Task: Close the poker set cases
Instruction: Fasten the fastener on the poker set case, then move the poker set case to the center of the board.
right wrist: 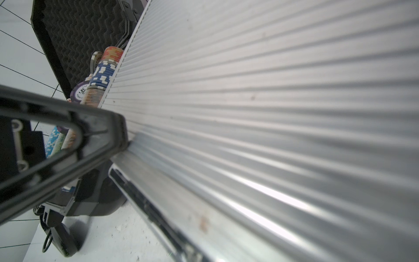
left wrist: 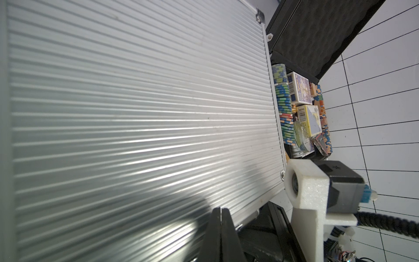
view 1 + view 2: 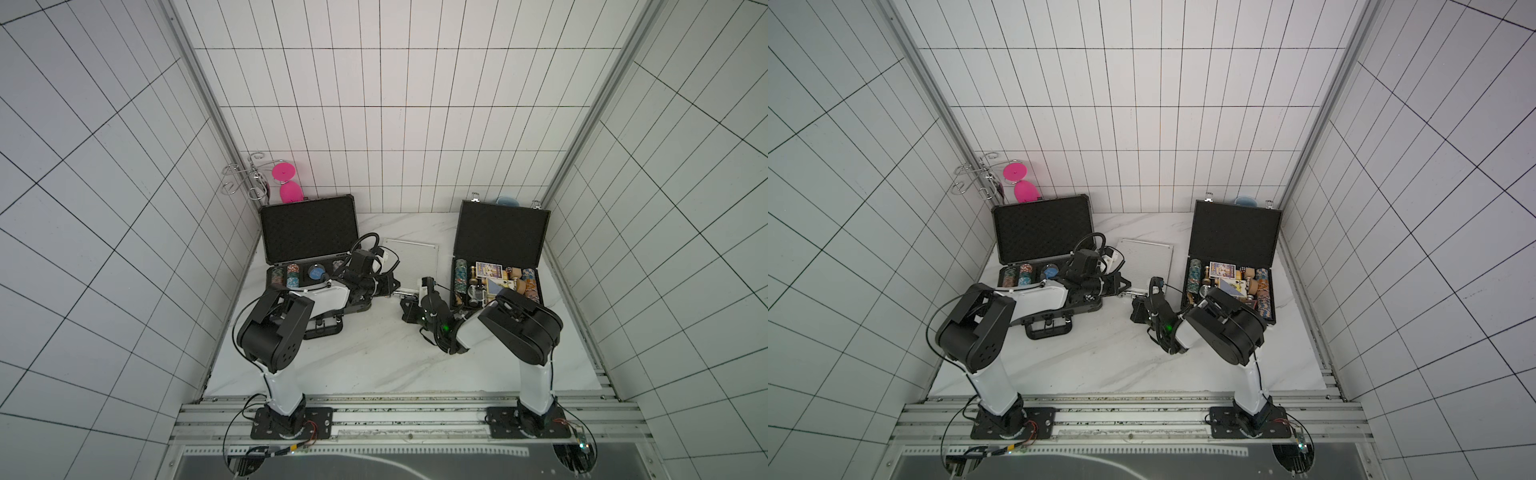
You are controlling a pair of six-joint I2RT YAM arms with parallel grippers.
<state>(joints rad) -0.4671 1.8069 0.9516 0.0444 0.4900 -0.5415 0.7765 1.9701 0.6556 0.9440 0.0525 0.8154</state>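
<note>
Your left gripper (image 3: 394, 286) is fully closed and empty and your right gripper is closed on the case's rim, both at the near edge of the silver case (image 3: 413, 257) at 12 o'clock, probably to press its lid flat. The wide case (image 3: 307, 228) at 10 o'clock and the black case (image 3: 498, 232) at 2 o'clock stand open.

The small case (image 3: 411, 262) is silver with fine parallel ribs, while the wide dark grey case (image 3: 307, 232) and the black case (image 3: 500, 232) both show black wavy foam inside. The chips (image 2: 283, 108) are striped blue, green and orange. The table (image 3: 374, 353) is white marble with grey veins, and the walls (image 3: 374, 124) are white tiles with dark lines.
</note>
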